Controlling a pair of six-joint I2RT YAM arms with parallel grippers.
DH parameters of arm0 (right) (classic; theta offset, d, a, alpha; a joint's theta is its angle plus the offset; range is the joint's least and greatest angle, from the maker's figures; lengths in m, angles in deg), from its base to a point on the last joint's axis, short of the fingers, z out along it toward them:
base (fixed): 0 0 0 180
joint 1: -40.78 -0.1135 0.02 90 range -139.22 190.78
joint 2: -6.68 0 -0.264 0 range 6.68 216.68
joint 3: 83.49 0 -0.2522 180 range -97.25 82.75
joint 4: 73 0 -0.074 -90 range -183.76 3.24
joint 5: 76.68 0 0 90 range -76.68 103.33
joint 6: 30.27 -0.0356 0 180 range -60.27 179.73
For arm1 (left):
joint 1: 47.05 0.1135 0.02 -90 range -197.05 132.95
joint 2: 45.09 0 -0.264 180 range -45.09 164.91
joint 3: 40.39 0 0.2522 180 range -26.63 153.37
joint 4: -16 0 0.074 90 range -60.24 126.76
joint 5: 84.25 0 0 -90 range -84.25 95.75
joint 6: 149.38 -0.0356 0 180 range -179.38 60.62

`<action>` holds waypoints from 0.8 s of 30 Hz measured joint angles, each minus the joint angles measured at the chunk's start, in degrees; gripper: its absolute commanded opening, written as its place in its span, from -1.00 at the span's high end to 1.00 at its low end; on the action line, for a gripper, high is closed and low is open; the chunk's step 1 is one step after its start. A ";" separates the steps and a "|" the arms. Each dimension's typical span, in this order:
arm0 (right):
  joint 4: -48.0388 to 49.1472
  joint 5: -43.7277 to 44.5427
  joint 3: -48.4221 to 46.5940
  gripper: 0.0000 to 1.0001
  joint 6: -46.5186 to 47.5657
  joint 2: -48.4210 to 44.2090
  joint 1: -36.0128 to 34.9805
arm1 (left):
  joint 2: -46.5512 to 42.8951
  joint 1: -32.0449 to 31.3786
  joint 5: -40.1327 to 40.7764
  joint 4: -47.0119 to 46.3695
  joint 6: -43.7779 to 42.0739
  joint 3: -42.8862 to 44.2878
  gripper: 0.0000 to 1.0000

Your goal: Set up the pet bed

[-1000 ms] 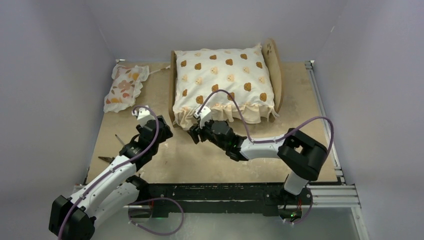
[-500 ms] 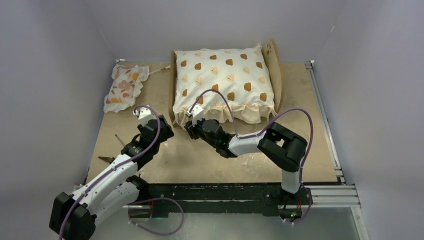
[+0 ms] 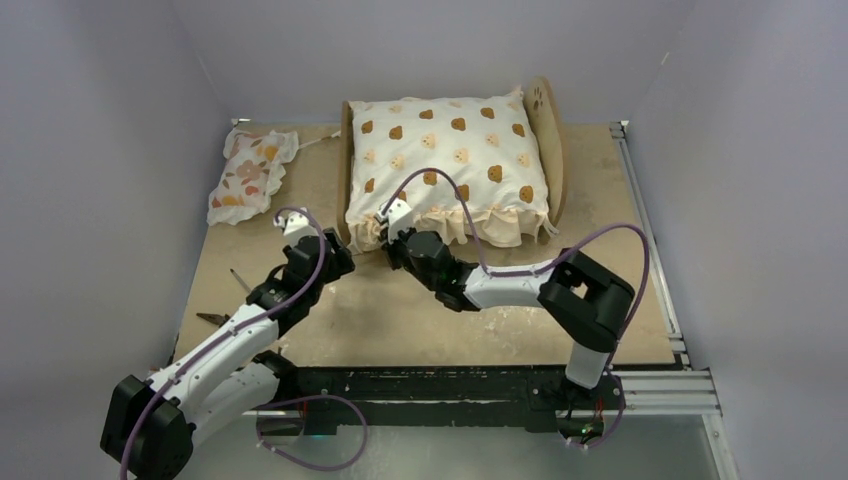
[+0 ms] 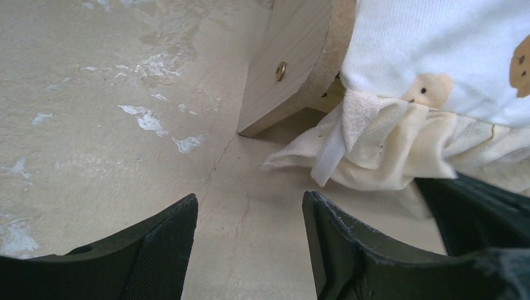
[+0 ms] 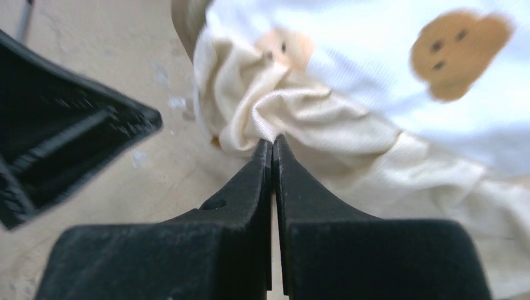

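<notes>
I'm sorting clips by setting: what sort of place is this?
Probably a robot test cell: plain grey walls box in a work table with aluminium rails, and the left arm and right arm, bolted at its near edge, reach for a cushion on a pet bed.

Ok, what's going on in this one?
Two robot arms are setting up a small wooden pet bed on the table. The bear-print cushion already lies in the frame. The right pincer is shut on the cushion's ruffle at its near left corner, with fabric bunched at the tips. The left pincer hangs open beside that corner, holding nothing. A floral pillow lies off to the left.
</notes>
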 measured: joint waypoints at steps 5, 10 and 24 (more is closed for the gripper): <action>-2.60 0.96 -4.20 1.00 1.70 -4.96 0.98 | 0.39 0.00 -1.86 -1.84 -0.37 0.02 -0.23; -3.52 0.94 -6.88 1.00 3.82 -7.02 3.82 | 2.03 0.00 -3.91 -3.21 -0.33 0.96 -0.23; -4.57 -2.32 -6.54 1.00 4.15 -7.04 7.91 | 4.46 0.00 -8.85 -8.83 4.42 5.22 -0.24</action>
